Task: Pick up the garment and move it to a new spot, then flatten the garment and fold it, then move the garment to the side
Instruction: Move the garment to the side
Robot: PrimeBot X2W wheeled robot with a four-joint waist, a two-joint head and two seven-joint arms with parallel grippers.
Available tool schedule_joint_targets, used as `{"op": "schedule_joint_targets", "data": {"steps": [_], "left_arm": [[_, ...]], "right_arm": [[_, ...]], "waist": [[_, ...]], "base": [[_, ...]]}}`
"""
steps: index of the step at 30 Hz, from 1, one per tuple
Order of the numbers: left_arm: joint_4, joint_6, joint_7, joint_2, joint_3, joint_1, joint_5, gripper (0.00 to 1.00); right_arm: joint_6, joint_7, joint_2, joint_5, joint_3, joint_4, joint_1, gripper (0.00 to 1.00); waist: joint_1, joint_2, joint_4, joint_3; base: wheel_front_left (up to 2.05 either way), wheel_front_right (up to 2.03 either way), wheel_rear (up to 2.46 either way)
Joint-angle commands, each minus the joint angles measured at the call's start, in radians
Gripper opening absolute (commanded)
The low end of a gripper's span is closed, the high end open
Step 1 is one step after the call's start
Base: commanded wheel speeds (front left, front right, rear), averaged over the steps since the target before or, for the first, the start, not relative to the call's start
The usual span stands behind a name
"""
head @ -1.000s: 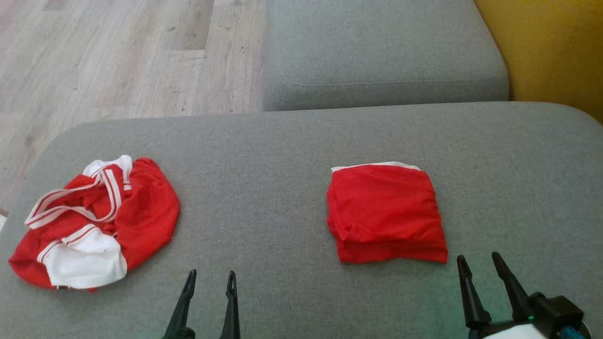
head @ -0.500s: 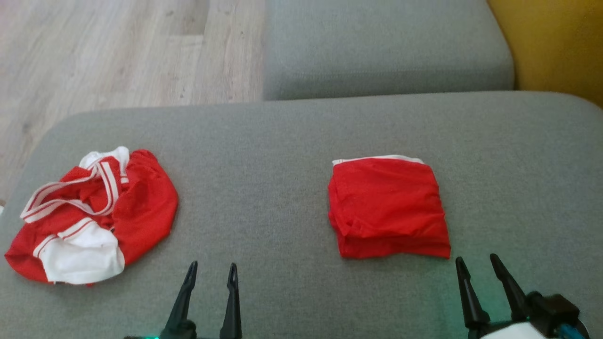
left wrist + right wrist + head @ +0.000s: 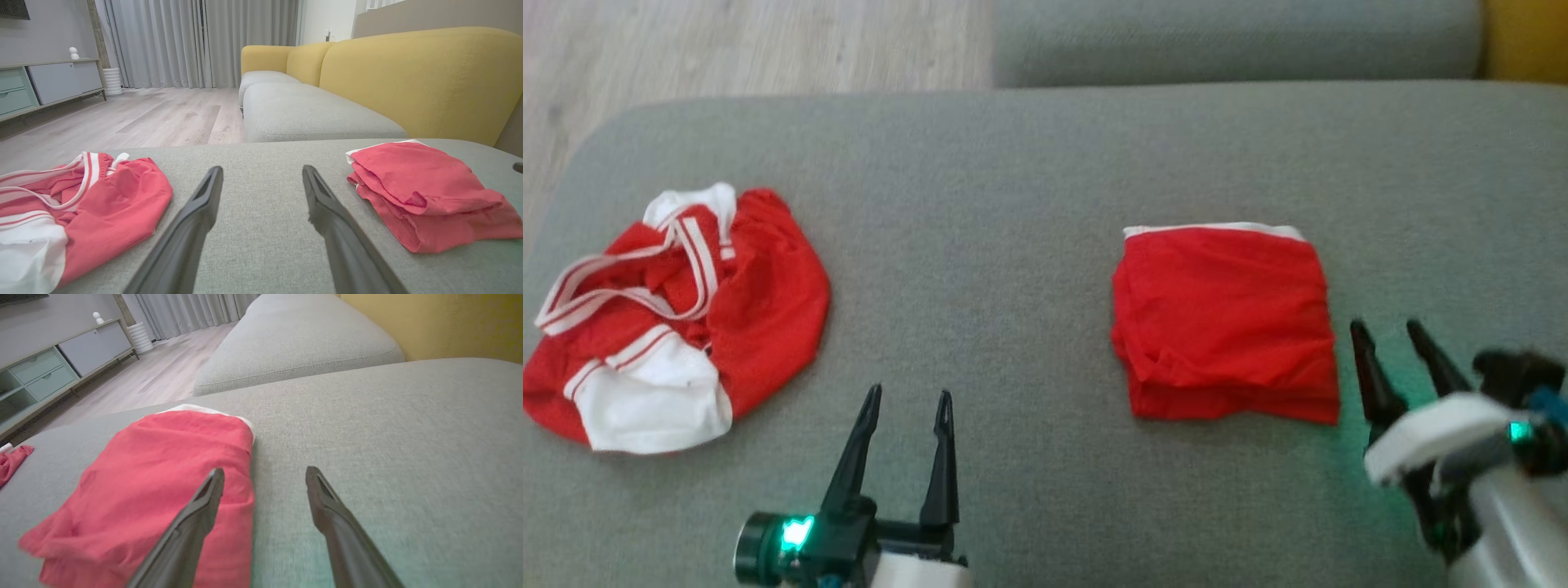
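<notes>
A crumpled red garment with white striped trim [image 3: 674, 314] sits heaped well left of a folded red cloth square [image 3: 1225, 322] on the grey sofa cushion [image 3: 1029, 163]. The left gripper [image 3: 909, 394] hangs open between them; the right gripper [image 3: 1384, 327], also open, is beside the square's right edge.

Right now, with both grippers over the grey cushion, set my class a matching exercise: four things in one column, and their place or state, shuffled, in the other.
Things
1. crumpled red-and-white garment
2. folded red garment
3. left gripper
4. right gripper

Place or state
a. open, beside the folded red garment's right edge
b. bunched at the left end of the cushion
c. open, over bare cushion between the two garments
d. neat rectangle, white trim at the far edge

Pairs: 1-b; 2-d; 3-c; 4-a
</notes>
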Motion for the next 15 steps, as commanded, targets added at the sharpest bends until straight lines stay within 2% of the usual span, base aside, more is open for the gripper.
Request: {"op": "schedule_joint_targets", "data": {"steps": [1,6,9,10,12,13,15], "left_arm": [[-0.027,0.005,-0.005,-0.004,0.019,-0.044,-0.005,1.0],[-0.022,0.007,-0.005,-0.004,0.01,-0.073,-0.006,1.0],[-0.017,0.01,-0.005,-0.004,0.007,-0.095,-0.008,1.0],[-0.016,0.011,-0.005,-0.004,0.007,-0.098,-0.008,1.0],[-0.015,0.014,-0.005,-0.004,0.01,-0.1,-0.008,1.0],[-0.016,0.015,-0.005,-0.004,0.012,-0.1,-0.008,1.0],[-0.016,0.019,-0.005,-0.004,0.017,-0.099,-0.008,1.0]], "right_arm": [[-0.001,0.021,-0.027,0.028,0.018,-0.005,-0.063,1.0],[-0.001,0.071,-0.038,0.101,0.033,0.071,-0.143,1.0],[-0.001,0.116,-0.039,0.159,0.097,0.131,-0.179,1.0],[-0.001,0.124,-0.038,0.175,0.114,0.142,-0.182,0.72],[-0.001,0.136,-0.036,0.21,0.142,0.16,-0.183,0.03],[-0.001,0.138,-0.037,0.226,0.155,0.163,-0.184,0.0],[-0.001,0.126,-0.049,0.245,0.171,0.165,-0.188,0.0]], "waist": [[-0.0003,0.0,0.011,0.029],[-0.0003,0.0,0.024,0.056],[-0.0003,0.0,0.037,0.069],[-0.0003,0.0,0.038,0.07],[-0.0003,0.0,0.038,0.073],[-0.0003,0.0,0.036,0.074],[-0.0003,0.0,0.025,0.078]], "base": [[0.0,0.0,0.0],[0.0,0.0,0.0],[0.0,0.0,0.0],[0.0,0.0,0.0],[0.0,0.0,0.0],[0.0,0.0,0.0],[0.0,0.0,0.0]]}}
